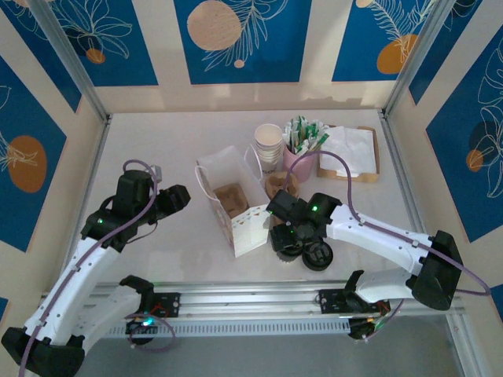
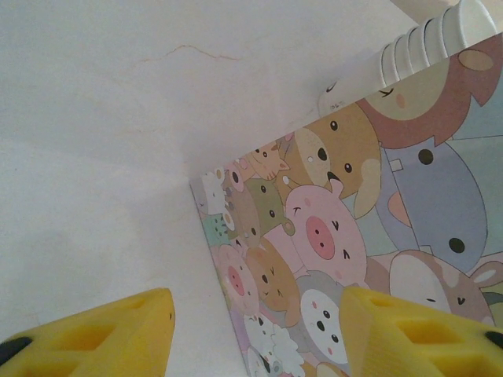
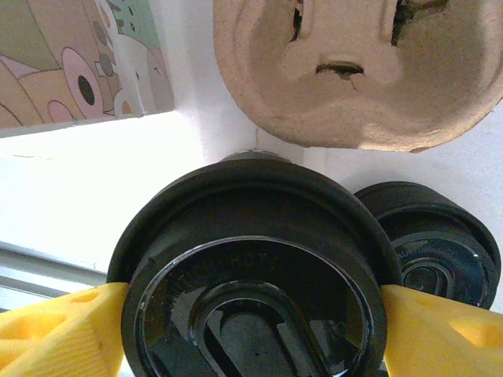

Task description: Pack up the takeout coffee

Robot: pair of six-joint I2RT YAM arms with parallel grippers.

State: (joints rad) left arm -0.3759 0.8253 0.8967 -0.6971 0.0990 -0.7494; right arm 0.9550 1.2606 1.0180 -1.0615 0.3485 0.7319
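right gripper (image 3: 250,323) | open around the takeout coffee (image 3: 251,228) at its black lid, one yellow finger on each side | coffee just right of the cartoon bag (image 1: 236,206), below a cardboard cup carrier (image 3: 354,71), second black lid (image 3: 434,236) beside it | left gripper (image 2: 255,330) partly open, empty, over the desk (image 2: 118,118) beside the bag's printed side

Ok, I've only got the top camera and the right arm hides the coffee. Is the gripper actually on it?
Observer: Not yet. On the right wrist camera the right gripper has its yellow fingers open on both sides of the coffee, at its black lid.
Operator: Is the left gripper open?
Observer: Partly open, nothing gripped.
Operator: What is it facing?
Observer: The bag, its cartoon-animal side, with bare table to the left of it.
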